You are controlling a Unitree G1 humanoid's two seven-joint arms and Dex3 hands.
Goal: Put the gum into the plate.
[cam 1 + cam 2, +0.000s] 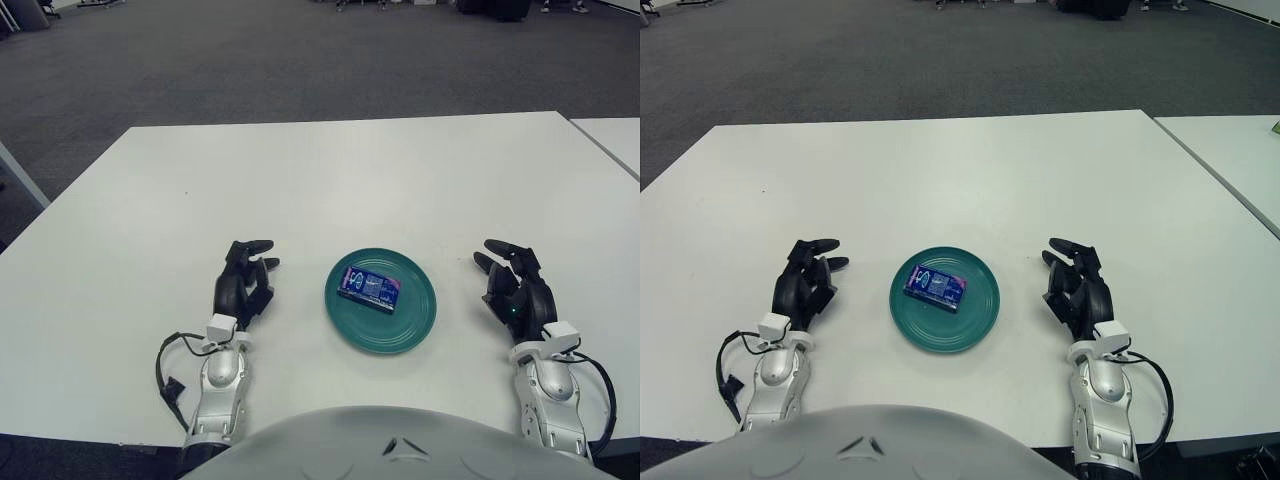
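The small blue gum pack [369,288] lies flat inside the round teal plate [414,320], a little toward the plate's 11 o'clock side. The plate sits on the big white table [340,180]. The black left hand [243,286] is at the plate's 9 o'clock, fingers loose and holding nothing. The black right hand [515,290] is at the plate's 3 o'clock, fingers also loose and empty. Neither hand touches the plate.

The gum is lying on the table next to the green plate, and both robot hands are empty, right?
Not quite. The gum is lying in the green plate, not beside it on the table; the left eye view shows this. The rest holds: the left hand and right hand hold nothing, one on each side of the plate.
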